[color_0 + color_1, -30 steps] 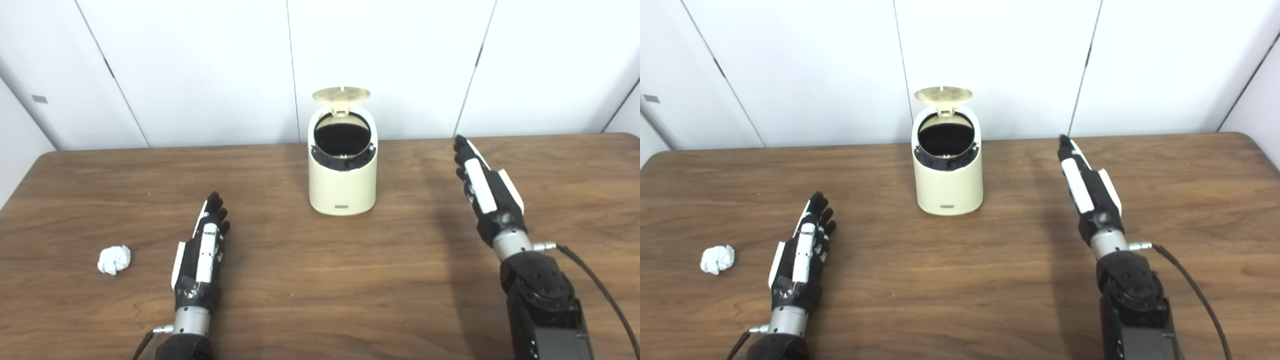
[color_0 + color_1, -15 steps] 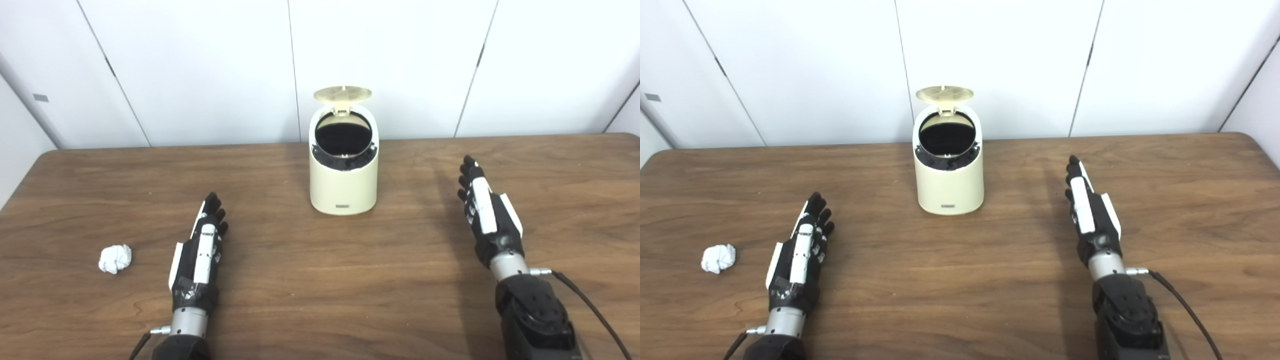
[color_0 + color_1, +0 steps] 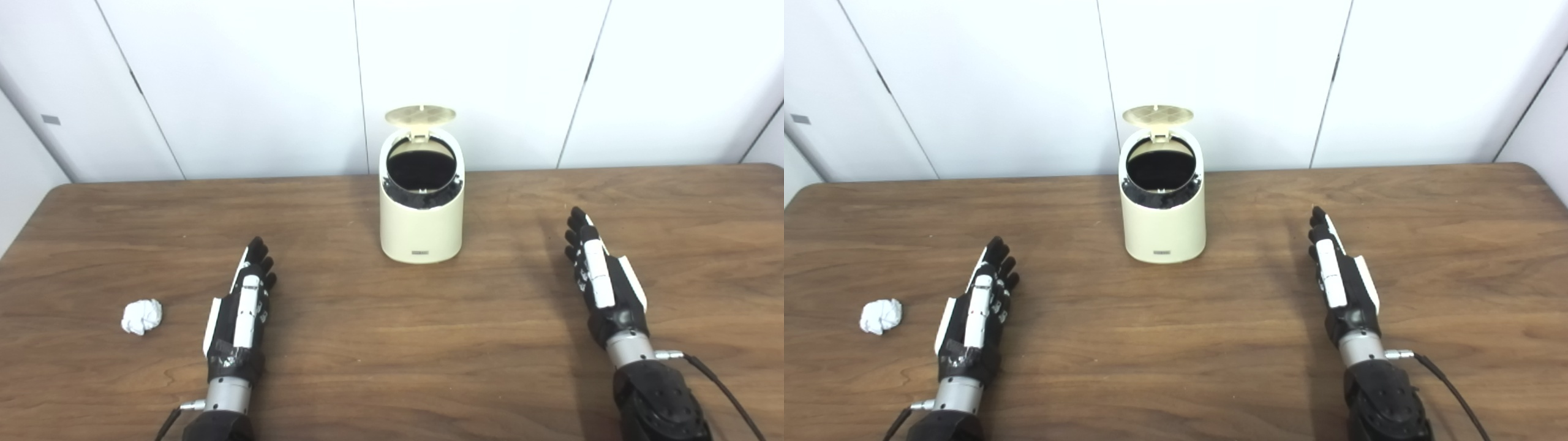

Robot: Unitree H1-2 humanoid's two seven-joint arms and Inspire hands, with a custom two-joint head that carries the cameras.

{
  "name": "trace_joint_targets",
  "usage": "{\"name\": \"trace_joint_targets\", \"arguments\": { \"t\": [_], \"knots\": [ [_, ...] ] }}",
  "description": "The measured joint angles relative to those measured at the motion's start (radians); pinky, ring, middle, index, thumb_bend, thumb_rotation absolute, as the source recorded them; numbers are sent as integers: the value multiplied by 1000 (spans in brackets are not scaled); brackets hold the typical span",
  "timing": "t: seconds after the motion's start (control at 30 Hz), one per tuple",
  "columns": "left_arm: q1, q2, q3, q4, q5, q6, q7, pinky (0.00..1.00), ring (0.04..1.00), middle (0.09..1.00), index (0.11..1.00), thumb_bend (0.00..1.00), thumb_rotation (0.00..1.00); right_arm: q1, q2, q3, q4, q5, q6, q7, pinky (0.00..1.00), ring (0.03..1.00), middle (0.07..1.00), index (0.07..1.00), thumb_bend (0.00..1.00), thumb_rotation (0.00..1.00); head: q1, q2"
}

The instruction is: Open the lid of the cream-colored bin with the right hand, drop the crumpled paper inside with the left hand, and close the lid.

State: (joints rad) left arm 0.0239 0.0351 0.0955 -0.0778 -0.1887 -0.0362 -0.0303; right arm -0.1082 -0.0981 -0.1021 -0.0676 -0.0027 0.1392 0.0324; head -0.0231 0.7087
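Views: the left eye view shows a grey plate [image 3: 50, 120] on the left wall panel well inside the picture; in the right eye view the same plate sits close to the left edge, and more of the worktop's [image 3: 1176, 343] right end shows.
Writing: a small dark label [image 3: 420, 252] low on the front of the bin; too small to read.
Bin: cream-colored bin [image 3: 421, 228] stands upright at the back middle of the worktop, near the wall; its inside is dark.
Lid: lid [image 3: 420, 114] is raised on its hinge behind the opening, ribbed underside showing.
Paper: crumpled paper [image 3: 142, 316] lies on the worktop at the left, beside the left hand but apart from it, well apart from the bin.
Left hand: left hand [image 3: 240, 312] is held well above the worktop, fingers straight and spread a little, holding nothing.
Right hand: right hand [image 3: 603, 285] is right of the bin and apart from it, fingers stretched out, empty.
Change: a second ago the right hand was higher and farther back, its fingertips level with the bin's top; it has since drawn back toward the robot and come down. The left hand has moved slightly left. Bin, lid and paper lie as before.
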Motion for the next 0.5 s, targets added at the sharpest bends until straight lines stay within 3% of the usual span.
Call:
{"name": "trace_joint_targets", "arguments": {
  "t": [0.27, 0.5],
  "knots": [
    [0, -4, -2, -5, 0, 13, 4, 1000, 1000, 1000, 1000, 266, 851, 11, -14, -2, 8, 17, -31, 4, 1000, 1000, 1000, 989, 517, 1000, 65, 8],
    [-1, -31, -11, -8, 21, 18, 21, 1000, 998, 1000, 992, 302, 853, 8, -37, -26, 64, 63, -92, 16, 1000, 1000, 1000, 998, 489, 1000, 189, 0]
  ]
}}
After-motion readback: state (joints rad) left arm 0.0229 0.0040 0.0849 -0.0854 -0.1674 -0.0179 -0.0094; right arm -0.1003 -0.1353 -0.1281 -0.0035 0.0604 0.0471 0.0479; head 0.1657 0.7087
